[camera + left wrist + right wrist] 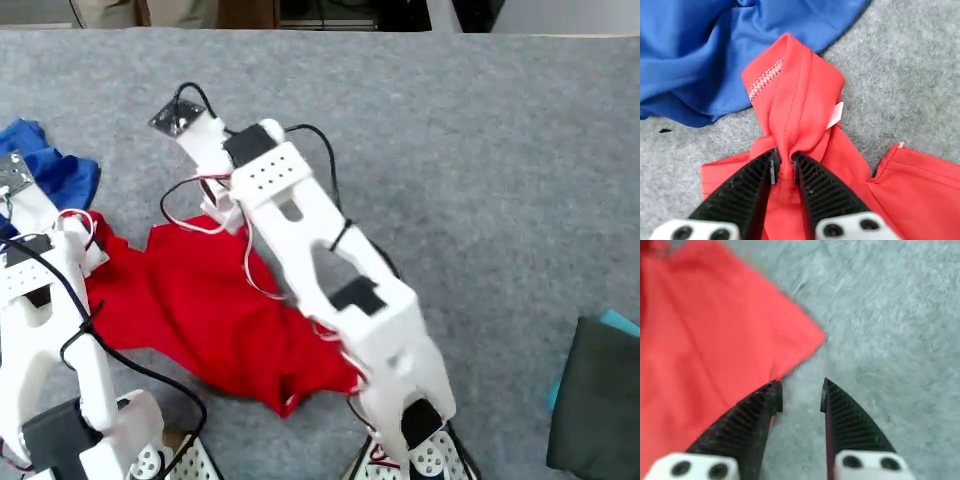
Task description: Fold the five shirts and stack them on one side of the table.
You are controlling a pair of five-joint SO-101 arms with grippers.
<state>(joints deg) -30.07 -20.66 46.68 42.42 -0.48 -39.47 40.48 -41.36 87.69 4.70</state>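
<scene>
At the table's (480, 150) 9 o'clock edge, a blue shirt (45, 165) is lying crumpled, running off the side of the high view. Just beside it, the left gripper (784, 160) is pinching a bunched ridge of the red shirt (800, 100), its jaws clamped tight on the fold, and the pinched tip of red is touching the blue cloth. The rest of the red shirt (220, 310) is sprawling unfolded from about 8 o'clock toward 6, partly under the two arms. The right gripper (801, 395) is hanging narrowly parted and gripping nothing. One finger (765, 405) is sitting at the straight edge of the red shirt (715, 350), near a corner, and the other is over bare grey felt. At 4 o'clock, against the table's edge, a dark folded cloth (600, 400) is resting on something teal (622, 322). From 12 round to 3 o'clock the grey felt is lying open.
</scene>
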